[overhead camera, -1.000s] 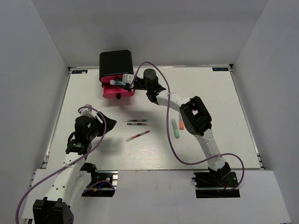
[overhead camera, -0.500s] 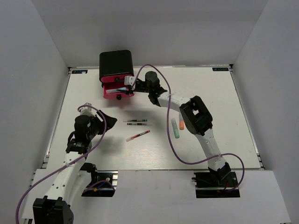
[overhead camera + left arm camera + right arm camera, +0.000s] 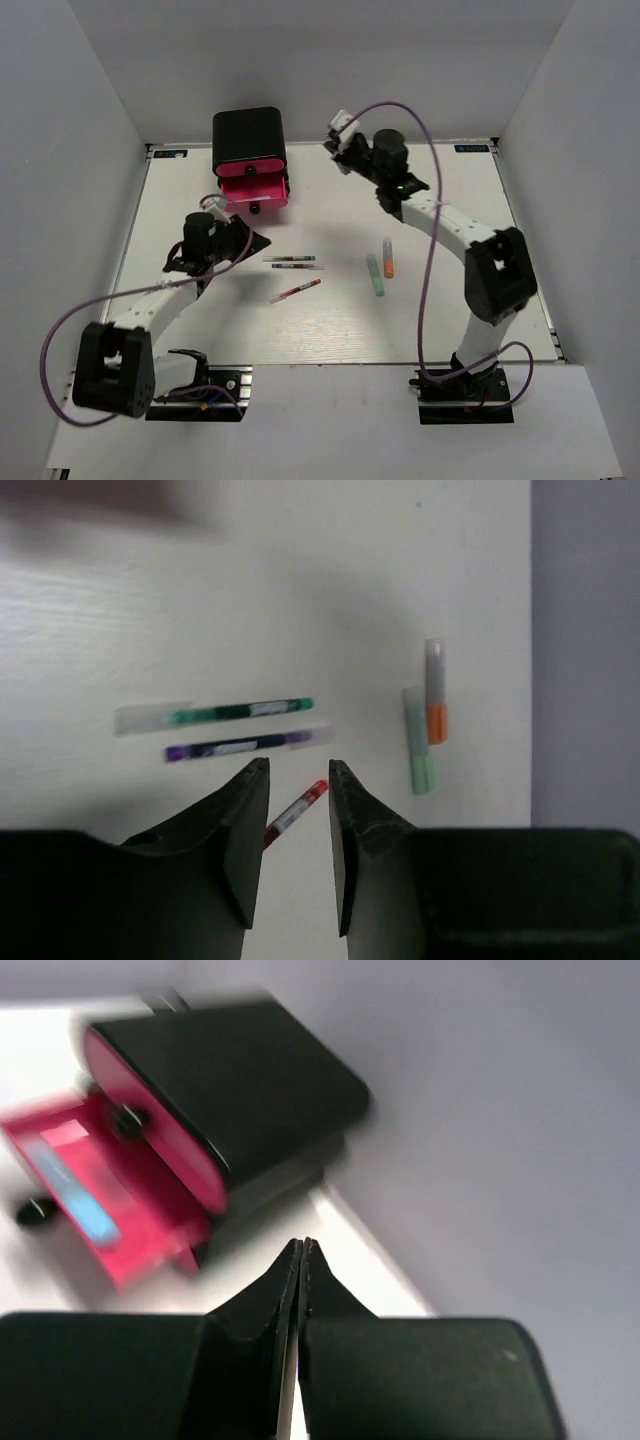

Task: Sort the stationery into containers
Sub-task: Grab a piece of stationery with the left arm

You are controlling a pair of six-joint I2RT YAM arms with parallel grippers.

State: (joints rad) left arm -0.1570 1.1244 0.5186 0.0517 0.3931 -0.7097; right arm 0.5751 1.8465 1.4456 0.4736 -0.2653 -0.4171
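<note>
Left wrist view: left end effector (image 3: 298,768) apart near the red pen (image 3: 300,808); right wrist view: right end effector (image 3: 302,1245) closed near the cabinet (image 3: 230,1070).

Top camera looks down on the whole table (image 3: 340,320). Left wrist eyes its pens (image 3: 240,711) up close, right wrist its cabinet (image 3: 230,1070).

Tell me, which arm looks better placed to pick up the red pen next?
Left, I'd say. The left end effector is open and pointed at the red pen close by. The right end effector is shut, raised by the back wall, far from it.
</note>
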